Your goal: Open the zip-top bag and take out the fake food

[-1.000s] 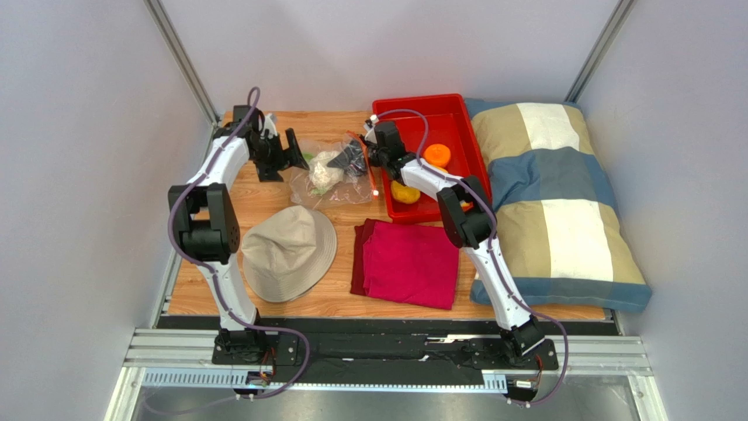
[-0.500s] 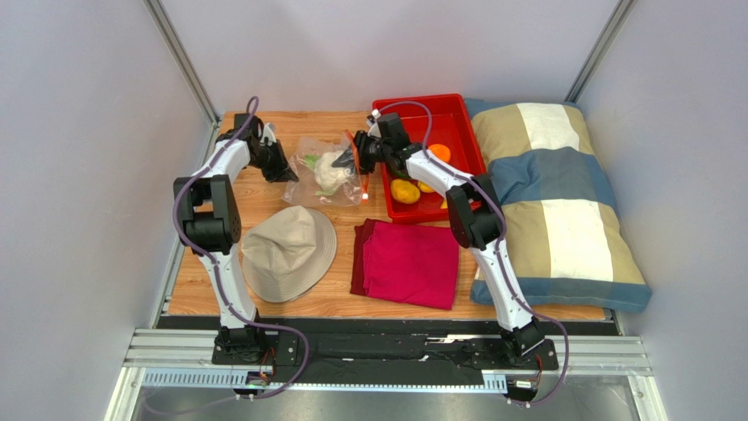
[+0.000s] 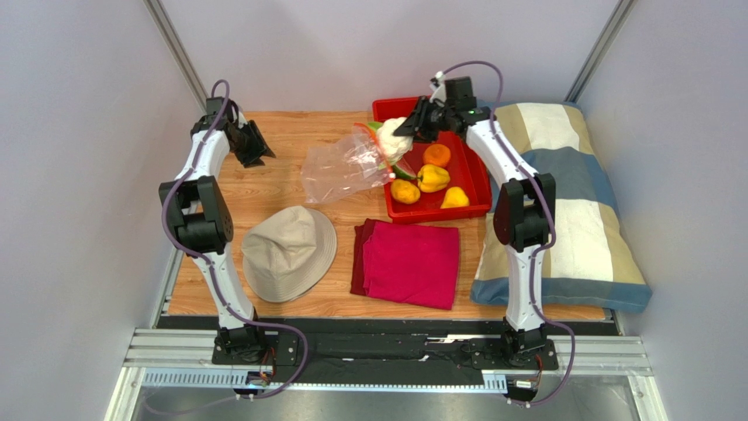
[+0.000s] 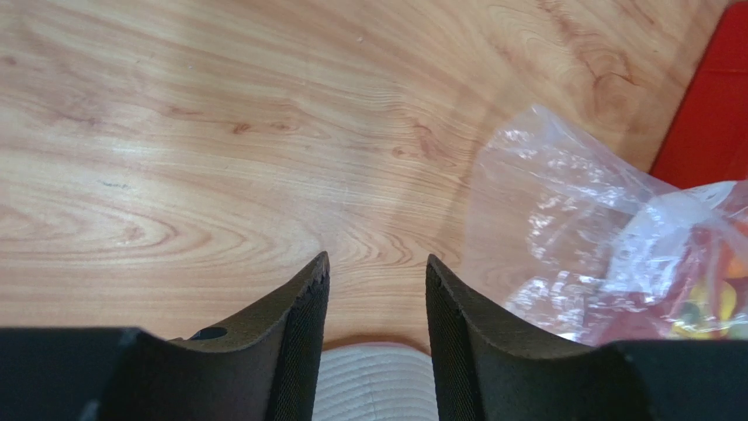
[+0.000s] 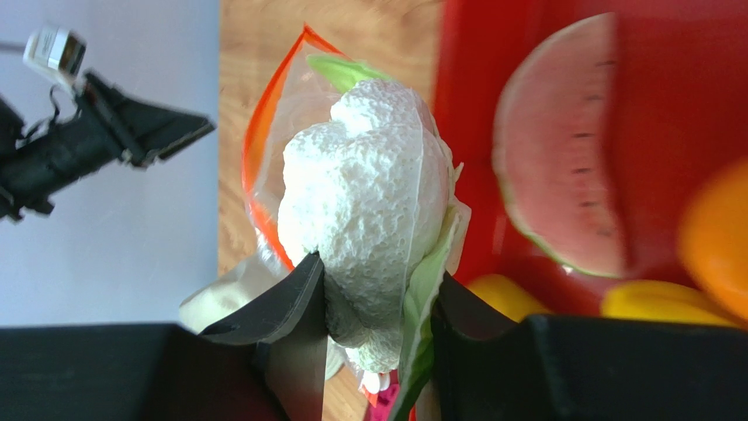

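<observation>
— Is there any writing to read here, on the bench or on the things along its edges?

— None. No word, number or brand is legible in any view.

— And the small white piece (image 5: 54,48) on the left arm (image 3: 204,158)?

— It is too small and blurred to tell whether it carries print.

left end effector (image 4: 376,263) agape, right end effector (image 5: 377,274) clamped
</observation>
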Robot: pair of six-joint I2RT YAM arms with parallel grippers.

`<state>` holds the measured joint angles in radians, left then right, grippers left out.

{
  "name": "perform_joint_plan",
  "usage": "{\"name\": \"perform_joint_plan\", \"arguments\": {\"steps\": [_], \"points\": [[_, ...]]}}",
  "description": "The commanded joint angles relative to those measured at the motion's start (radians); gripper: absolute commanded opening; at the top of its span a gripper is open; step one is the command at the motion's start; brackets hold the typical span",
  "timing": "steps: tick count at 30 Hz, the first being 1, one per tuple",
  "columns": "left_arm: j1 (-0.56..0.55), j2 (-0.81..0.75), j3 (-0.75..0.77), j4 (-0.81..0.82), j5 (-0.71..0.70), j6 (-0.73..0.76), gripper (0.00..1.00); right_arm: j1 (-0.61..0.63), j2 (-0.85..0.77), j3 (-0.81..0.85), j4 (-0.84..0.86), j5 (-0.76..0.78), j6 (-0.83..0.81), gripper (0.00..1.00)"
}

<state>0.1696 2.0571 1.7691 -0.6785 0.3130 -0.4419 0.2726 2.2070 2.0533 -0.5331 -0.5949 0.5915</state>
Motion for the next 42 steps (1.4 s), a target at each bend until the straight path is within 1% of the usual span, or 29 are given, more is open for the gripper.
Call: {"name": "perform_joint_plan", "arguments": {"steps": [1, 4, 6, 9, 11, 13, 14, 16, 17, 18, 20, 21, 22, 23, 25, 26, 28, 29, 31, 32, 33, 34, 35, 36, 37, 38, 39, 41, 42], "points": [[-0.016, -0.072, -0.002, -0.056, -0.081, 0.019, 0.50, -0.075, 0.031, 0.097, -0.103, 0.038, -0.070, 0.06], [-0.041, -0.110, -0.022, -0.049, -0.066, 0.022, 0.51, -0.104, 0.046, 0.108, -0.100, 0.014, -0.055, 0.06], [-0.059, -0.126, -0.025, -0.047, -0.032, 0.029, 0.52, -0.124, 0.049, 0.102, -0.085, -0.020, -0.036, 0.06], [-0.110, -0.149, -0.037, -0.052, 0.029, 0.043, 0.52, -0.141, 0.046, 0.106, -0.085, 0.016, -0.018, 0.06], [-0.153, -0.182, -0.075, -0.058, 0.015, 0.043, 0.52, -0.154, 0.056, 0.122, -0.091, 0.052, -0.009, 0.07], [-0.166, -0.250, -0.123, -0.043, 0.014, 0.028, 0.51, -0.164, 0.097, 0.169, -0.114, 0.061, -0.004, 0.11], [-0.220, -0.299, -0.137, -0.041, 0.000, 0.025, 0.50, -0.170, 0.114, 0.186, -0.122, 0.058, -0.007, 0.13], [-0.246, -0.354, -0.172, -0.039, -0.054, 0.019, 0.50, -0.173, 0.148, 0.217, -0.146, 0.078, -0.015, 0.18], [-0.264, -0.382, -0.183, -0.039, -0.070, 0.011, 0.50, -0.177, 0.154, 0.220, -0.146, 0.089, -0.016, 0.18], [-0.268, -0.432, -0.194, -0.033, -0.062, 0.005, 0.50, -0.177, 0.161, 0.226, -0.156, 0.087, -0.015, 0.18], [-0.283, -0.472, -0.212, -0.032, -0.034, -0.014, 0.50, -0.174, 0.166, 0.228, -0.188, 0.080, -0.021, 0.16], [-0.309, -0.477, -0.214, -0.050, -0.010, -0.023, 0.50, -0.173, 0.157, 0.213, -0.209, 0.087, -0.042, 0.16], [-0.324, -0.482, -0.232, -0.052, 0.007, -0.037, 0.48, -0.176, 0.120, 0.179, -0.206, 0.096, -0.050, 0.16], [-0.340, -0.476, -0.246, -0.049, 0.029, -0.046, 0.46, -0.176, 0.094, 0.109, -0.194, 0.107, -0.053, 0.16], [-0.392, -0.454, -0.296, -0.001, 0.093, -0.082, 0.41, -0.177, 0.035, 0.039, -0.137, 0.106, -0.047, 0.16], [-0.406, -0.422, -0.313, 0.025, 0.112, -0.101, 0.41, -0.177, 0.023, 0.010, -0.127, 0.106, -0.047, 0.16], [-0.427, -0.375, -0.336, 0.098, 0.149, -0.148, 0.40, -0.176, 0.013, 0.007, -0.117, 0.098, -0.042, 0.16], [-0.429, -0.315, -0.333, 0.118, 0.156, -0.164, 0.39, -0.176, 0.008, 0.011, -0.122, 0.093, -0.045, 0.16], [-0.427, -0.252, -0.289, 0.163, 0.158, -0.188, 0.39, -0.176, 0.002, 0.024, -0.142, 0.098, -0.058, 0.17], [-0.427, -0.180, -0.261, 0.165, 0.149, -0.185, 0.39, -0.176, -0.006, 0.027, -0.148, 0.110, -0.071, 0.17], [-0.427, -0.140, -0.226, 0.143, 0.109, -0.185, 0.39, -0.176, -0.006, 0.031, -0.153, 0.113, -0.074, 0.17], [-0.412, -0.097, -0.148, 0.134, 0.107, -0.190, 0.39, -0.177, -0.006, 0.037, -0.156, 0.112, -0.075, 0.18], [-0.401, -0.012, -0.107, 0.123, 0.109, -0.192, 0.39, -0.177, -0.003, 0.044, -0.159, 0.104, -0.070, 0.18], [-0.392, 0.033, -0.061, 0.073, 0.083, -0.192, 0.39, -0.176, 0.003, 0.054, -0.174, 0.103, -0.068, 0.18], [-0.378, 0.075, 0.031, 0.054, 0.083, -0.189, 0.40, -0.176, 0.006, 0.068, -0.177, 0.099, -0.064, 0.19], [-0.345, 0.153, 0.082, 0.028, 0.081, -0.182, 0.40, -0.174, 0.008, 0.071, -0.182, 0.099, -0.064, 0.20], [-0.329, 0.187, 0.187, -0.042, 0.060, -0.173, 0.40, -0.176, 0.007, 0.073, -0.185, 0.106, -0.062, 0.20], [-0.289, 0.244, 0.284, -0.119, 0.014, -0.117, 0.40, -0.177, 0.007, 0.070, -0.189, 0.118, -0.065, 0.22], [-0.280, 0.247, 0.349, -0.162, -0.032, -0.074, 0.40, -0.177, 0.010, 0.070, -0.189, 0.121, -0.065, 0.23]]}}
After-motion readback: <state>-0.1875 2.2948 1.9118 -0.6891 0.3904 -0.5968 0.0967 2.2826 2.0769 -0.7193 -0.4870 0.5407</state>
